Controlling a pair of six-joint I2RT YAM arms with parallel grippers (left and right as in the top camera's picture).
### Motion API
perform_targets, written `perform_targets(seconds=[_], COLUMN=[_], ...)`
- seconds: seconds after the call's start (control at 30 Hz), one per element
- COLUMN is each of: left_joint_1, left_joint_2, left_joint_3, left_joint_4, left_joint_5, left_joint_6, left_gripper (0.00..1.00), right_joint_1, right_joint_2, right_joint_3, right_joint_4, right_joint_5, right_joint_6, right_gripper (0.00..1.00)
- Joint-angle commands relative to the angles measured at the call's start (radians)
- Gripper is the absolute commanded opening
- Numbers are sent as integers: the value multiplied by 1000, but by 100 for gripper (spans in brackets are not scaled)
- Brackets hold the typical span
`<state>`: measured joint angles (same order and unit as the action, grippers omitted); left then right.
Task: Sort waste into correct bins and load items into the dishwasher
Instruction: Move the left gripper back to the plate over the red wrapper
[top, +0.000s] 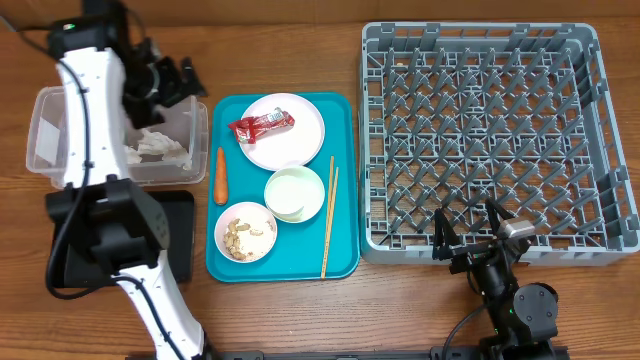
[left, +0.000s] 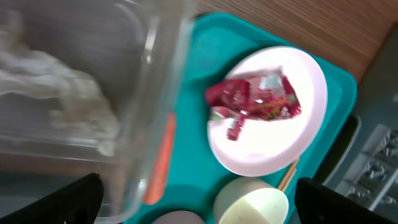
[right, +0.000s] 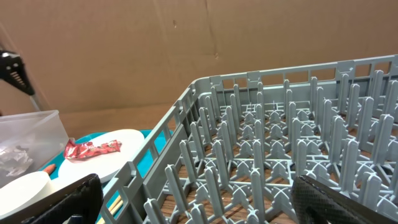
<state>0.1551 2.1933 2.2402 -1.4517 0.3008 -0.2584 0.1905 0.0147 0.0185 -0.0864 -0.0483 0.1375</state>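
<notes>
**Desk:** What's closest?

**Photographer:** The left gripper (left: 199, 208), spread wide and holding nothing, hangs over the tub (left: 158, 74). A tissue (left: 62, 81) lies inside.

**Desk:** The remaining waste?

**Photographer:** The carrot (left: 160, 162) lies on the teal tray (left: 193, 93), just beside the tub wall. The wrapper (left: 255, 99) sits on the plate (left: 267, 143). Scraps (top: 240, 238) fill one bowl (top: 219, 238). The black tray (top: 182, 230) is half hidden under the arm.

**Desk:** What could go wrong?

**Photographer:** Reaching for the carrot so tight to that wall could shove the tub. The wrapper looks light; a low pinch might catch the plate's rim or slide it. Tip the bowl carelessly and the scraps scatter. The chopsticks (top: 329, 215) lie thin and flat, and would likely roll from a poor grip.

**Desk:** The other arm?

**Photographer:** The right gripper (top: 468, 225), also spread and empty, sits at the near wall of the rack (top: 480, 35). Nothing is loaded; every dish is on the teal tray.

**Desk:** Setting?

**Photographer:** A wood-grain table (top: 290, 50), with a brown cardboard wall (right: 124, 50) behind.
</notes>
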Motion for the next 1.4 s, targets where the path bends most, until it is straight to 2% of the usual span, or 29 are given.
perform_targets(seconds=[0.0, 0.5, 0.7, 0.93, 1.07, 1.37], left_joint_1=[-68, -317, -377, -402, -402, -404], left_joint_2=[-2, -2, -2, -2, 2, 69], left_joint_3=[23, 23, 20, 20, 19, 19], left_joint_4=[14, 201, 227, 209, 181, 166], left_joint_5=[11, -110, -216, -341, -341, -341], left_joint_6=[11, 12, 12, -27, -86, -90], left_gripper=[100, 100, 100, 100, 100, 100], right_joint_1=[-3, -3, -3, -3, -3, -3], right_joint_2=[-11, -11, -11, -11, -11, -11], right_joint_3=[-10, -10, -10, -10, -10, -10], right_joint_4=[6, 6, 6, 6, 6, 6], right_joint_5=[-6, -6, -6, -6, -6, -6], right_joint_6=[-3, -3, -3, -3, -3, -3], right_gripper=[100, 100, 100, 100, 100, 100])
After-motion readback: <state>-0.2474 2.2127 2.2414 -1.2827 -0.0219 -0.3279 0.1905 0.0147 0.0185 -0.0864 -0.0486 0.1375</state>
